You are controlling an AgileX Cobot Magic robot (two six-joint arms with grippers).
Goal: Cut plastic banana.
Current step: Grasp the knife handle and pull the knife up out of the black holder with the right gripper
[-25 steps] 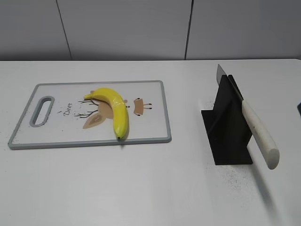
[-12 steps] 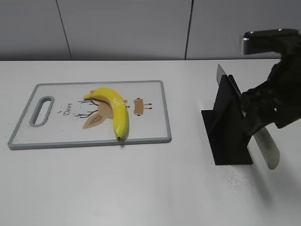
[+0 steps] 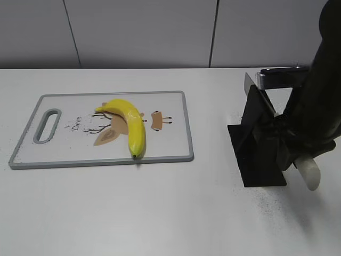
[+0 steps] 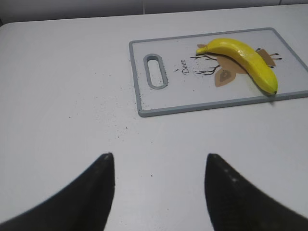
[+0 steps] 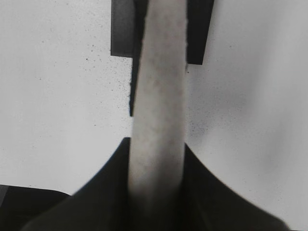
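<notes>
The plastic banana point(image 3: 130, 120) lies on the white cutting board point(image 3: 64, 149), its dark tip toward the front edge; it also shows in the left wrist view point(image 4: 245, 55). A knife with a white handle point(image 3: 310, 173) rests in a black stand point(image 3: 256, 154), its blade tip point(image 3: 249, 81) sticking out behind. My right gripper point(image 3: 295, 152) has come down over the handle; in the right wrist view both fingers point(image 5: 156, 144) press against the handle point(image 5: 159, 96). My left gripper point(image 4: 159, 156) is open and empty above bare table, well short of the board point(image 4: 192, 96).
The black stand point(image 5: 122, 29) stands right of the board with a gap of bare white table between them. A grey wall runs behind the table. The board has a handle slot point(image 3: 47, 125) at its left end.
My right arm has come in from the right and dropped onto the knife handle, now covering most of it. The banana, board and stand have not moved.
</notes>
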